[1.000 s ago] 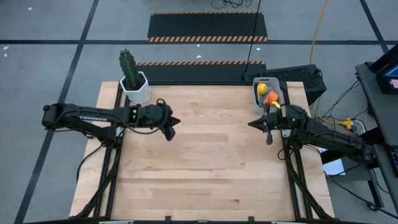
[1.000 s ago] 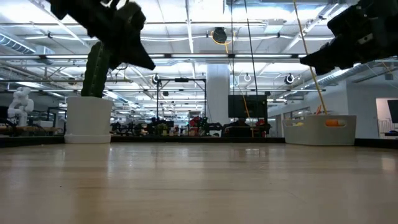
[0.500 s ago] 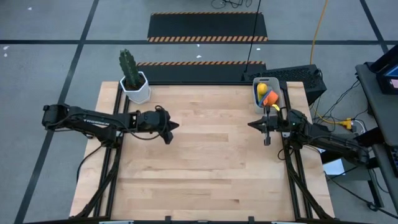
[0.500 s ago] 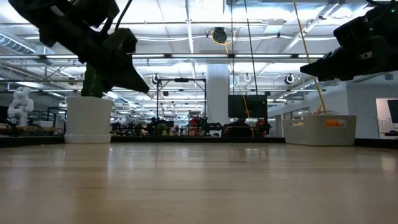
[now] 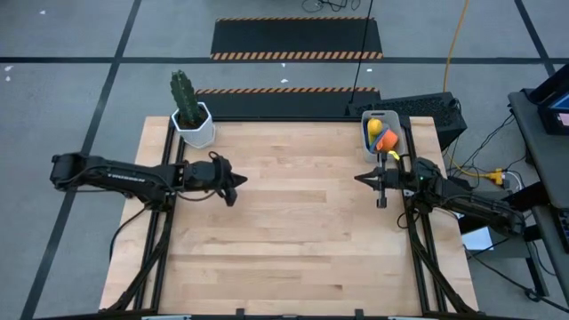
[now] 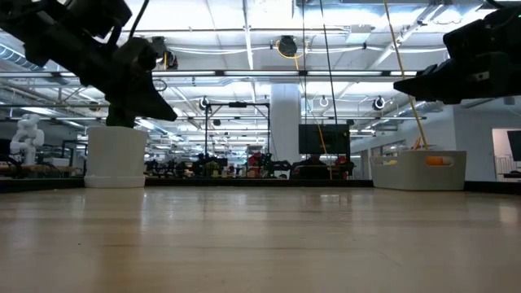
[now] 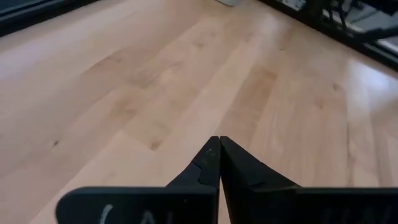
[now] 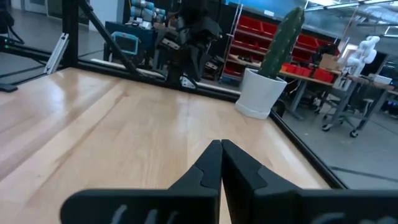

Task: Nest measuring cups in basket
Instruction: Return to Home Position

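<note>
Measuring cups: neither claw holds any. Right claw clenched, empty, tips meeting in the right wrist view, raised over the right side of the surface. Left claw also clenched and empty, raised over the left side, the two well apart. Just beyond the right claw, at the far right corner, basket holds the cups; orange and yellow show. Cactus pot at the far left corner.

Grey floor with dark tape lines. Black mat with orange hazard stripes beyond the far edge of the wooden worktop. Bright ceiling lights, white column, red shelving behind.
</note>
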